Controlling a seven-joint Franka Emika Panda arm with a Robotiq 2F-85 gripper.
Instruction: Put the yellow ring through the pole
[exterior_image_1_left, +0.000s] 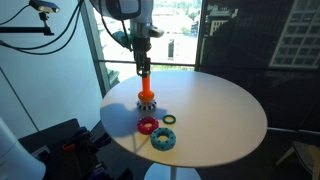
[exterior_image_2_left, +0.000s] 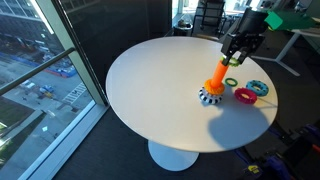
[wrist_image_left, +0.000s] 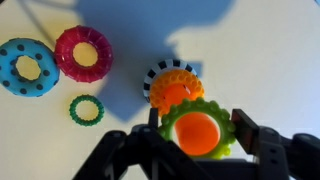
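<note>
The round white table (exterior_image_1_left: 220, 110) carries everything, and over it the gripper (wrist_image_left: 199, 122) hangs straight above the pole (exterior_image_1_left: 146, 88), which stands upright on its dark base near the table's middle. In the wrist view the blue ring (wrist_image_left: 46, 72) and the red ring (wrist_image_left: 68, 50) lie flat side by side, well apart from the pole and out of our way.

The yellow ring (wrist_image_left: 200, 105) is up in the gripper, not on the table. We judge it to be light, hard plastic: stiff enough to be pinched across its width without bending, and not fragile. Its toothed edge should give the pads some bite, though smooth plastic can slip or tilt if the squeeze is off centre. The outer rim, at two opposite points, is the sensible place to hold it, since that leaves the hole free.

That is how it sits. The fingers (wrist_image_left: 247, 132) are spread to the ring's width, one against each side of its rim, with the ring level between them. Through its hole we see the pole's orange top, roughly centred. We cannot tell whether the ring is already over the tip or just above it.
</note>
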